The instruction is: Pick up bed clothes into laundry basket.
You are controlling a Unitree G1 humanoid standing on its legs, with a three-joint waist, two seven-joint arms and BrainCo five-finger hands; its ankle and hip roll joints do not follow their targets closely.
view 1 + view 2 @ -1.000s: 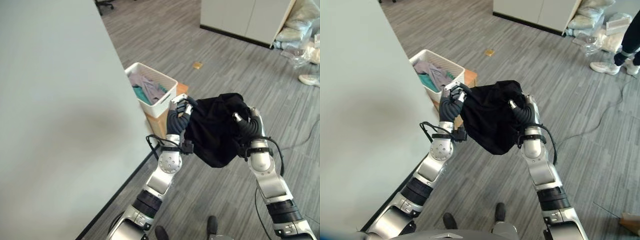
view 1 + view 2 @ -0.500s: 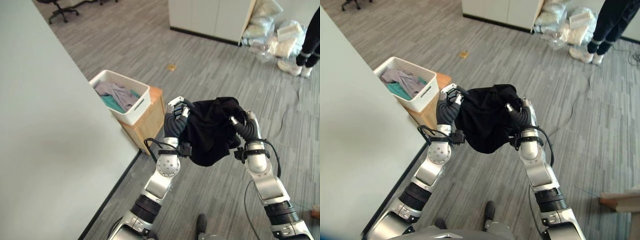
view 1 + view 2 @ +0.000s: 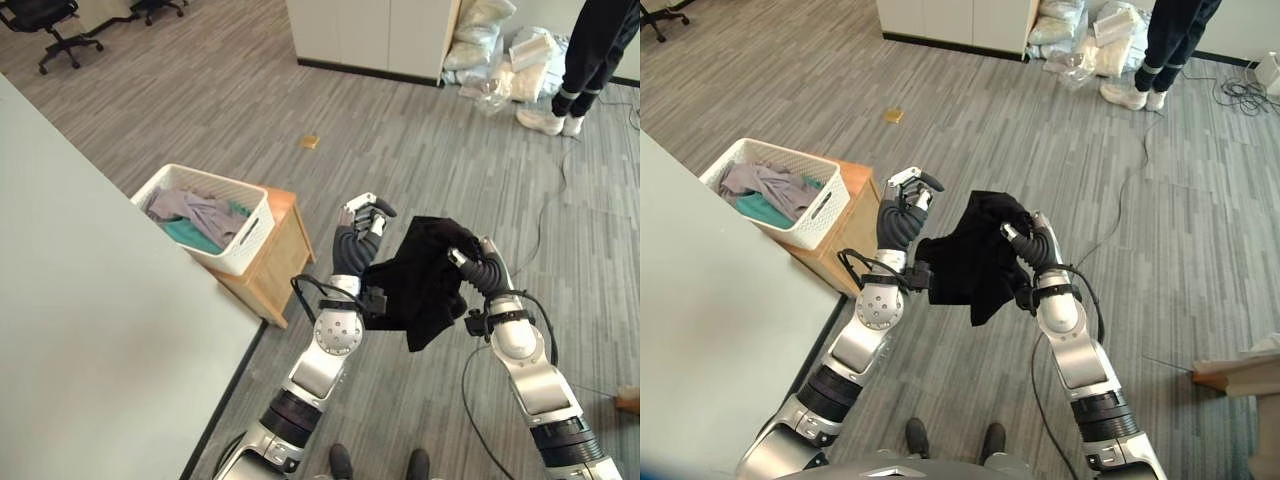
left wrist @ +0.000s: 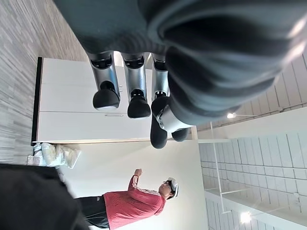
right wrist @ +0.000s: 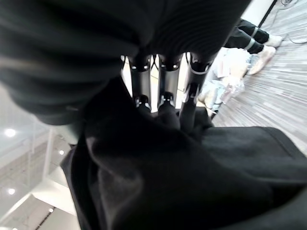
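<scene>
Black garment (image 3: 975, 255): I am seeing it hanging mid-frame in the eye views, bunched over my right hand and drooping toward the floor, well apart from the basket.

Right hand (image 3: 1025, 240): I am reading the fingers (image 5: 163, 103) in the right wrist view as curled into the dark cloth and grasping it; this hand is carrying the load.

Left hand (image 3: 902, 205): it is raised just left of the garment with its fingers (image 4: 136, 96) relaxed and holding nothing; in the left wrist view they are standing against a white cabinet, with dark cloth showing at the lower left corner.

Laundry basket (image 3: 252, 232): it is sitting at centre left on a small wooden stand (image 3: 282, 255), already holding grey and teal clothes (image 3: 195, 212).

Risk, slipping: with one hand gripping, I am judging that the hanging part could pull the cloth free during a swing toward the basket.

Risk, snagging: the trailing edge could catch the left hand or the basket rim and drape outside.

Risk, tipping: a low pass could knock the basket off the stand.

Bystander: a person (image 3: 595, 45) is standing at upper right, well clear.
</scene>
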